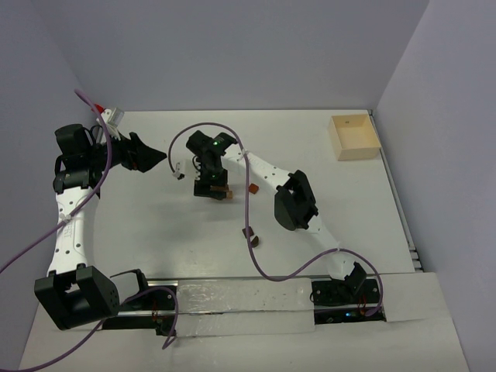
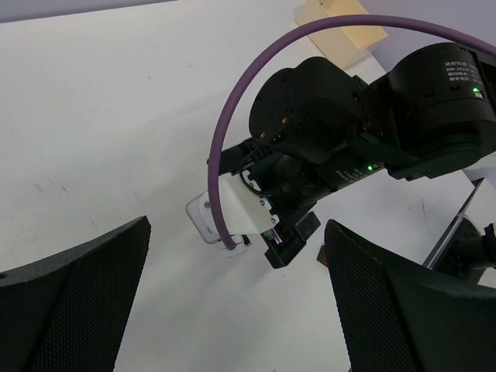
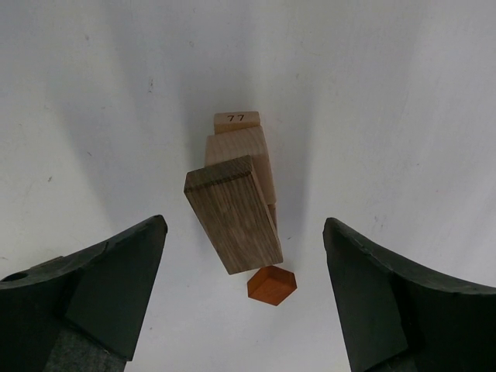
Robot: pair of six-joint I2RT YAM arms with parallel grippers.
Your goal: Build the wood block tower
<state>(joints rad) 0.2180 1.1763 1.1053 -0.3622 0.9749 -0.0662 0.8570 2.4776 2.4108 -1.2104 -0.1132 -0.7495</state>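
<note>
The wood block tower stands between my right gripper's open fingers in the right wrist view. A dark grey-brown block lies on top of light tan pieces, and one tan piece is marked 77. A small orange hexagonal block lies on the table beside its base. My right gripper is open above the tower and holds nothing. In the top view it hides most of the tower. My left gripper is open and empty, to the left of the tower, pointing at the right wrist.
A loose reddish-brown block and two dark blocks lie right of the tower. The pale square wooden box stands at the back right. A purple cable trails over the table. Grey walls close in the table.
</note>
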